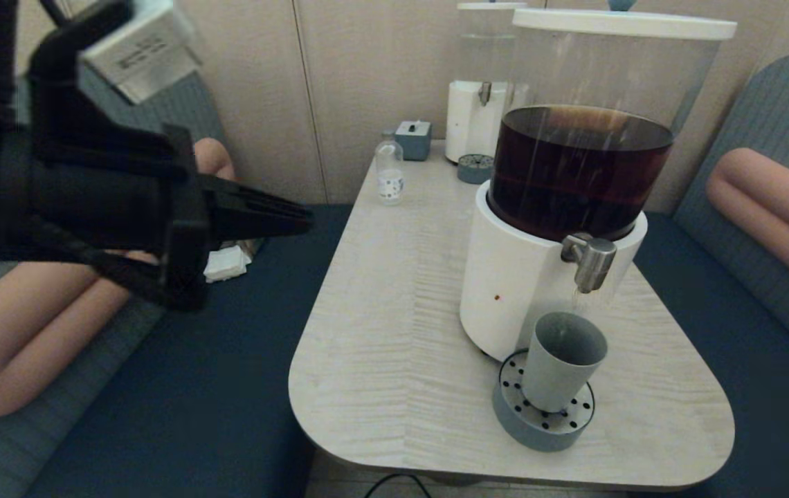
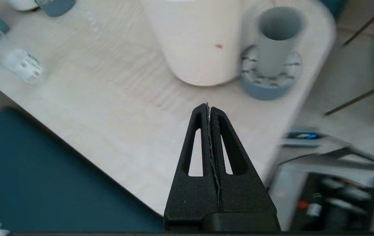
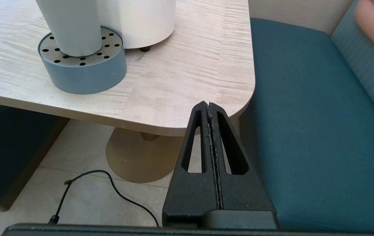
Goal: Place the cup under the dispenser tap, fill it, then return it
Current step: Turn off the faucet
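Observation:
The grey-green cup (image 1: 562, 360) stands upright on a round blue perforated drip tray (image 1: 540, 418), directly below the brushed-steel dispenser tap (image 1: 590, 259) of the big white-based dispenser (image 1: 526, 290) of dark brown drink. The cup (image 2: 277, 39) shows as well in the left wrist view, and its lower body (image 3: 72, 26) in the right wrist view. My left gripper (image 1: 301, 216) is shut and empty, raised left of the table, well away from the cup. My right gripper (image 3: 209, 104) is shut and empty, low by the table's near right corner, out of the head view.
A clear glass bottle (image 1: 389, 173) with a white label, a small blue-grey box (image 1: 413, 138) and a second dispenser (image 1: 481, 104) with its own drip tray stand at the table's back. Blue benches flank the table (image 1: 394, 332). A black cable (image 3: 108, 186) lies on the floor.

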